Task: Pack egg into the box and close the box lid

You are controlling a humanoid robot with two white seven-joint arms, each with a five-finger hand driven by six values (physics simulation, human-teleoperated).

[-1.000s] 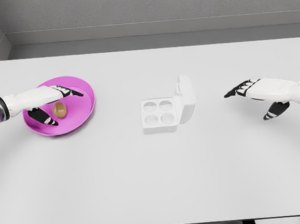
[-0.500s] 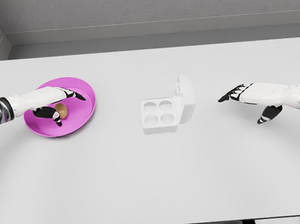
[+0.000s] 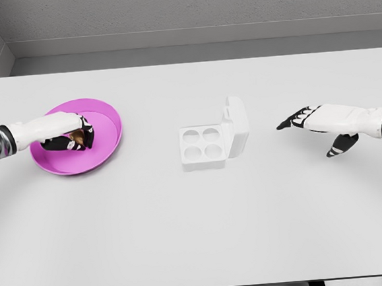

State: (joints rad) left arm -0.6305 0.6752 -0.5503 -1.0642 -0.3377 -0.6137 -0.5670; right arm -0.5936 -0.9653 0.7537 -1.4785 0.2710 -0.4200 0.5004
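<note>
Egg [image 3: 76, 136] sits in the pink plate [image 3: 106, 118] at the table's [image 3: 198, 235] left, with the left hand [image 3: 68, 136] curled around it in a grasp. The grasping step looks under way. Right hand [image 3: 311, 118] hovers right of the box [image 3: 203, 146], fingers spread, holding nothing. Next, lifting the egg and carrying it to one of the four empty cups seems called for; the lid [image 3: 236, 126] stands upright.
</note>
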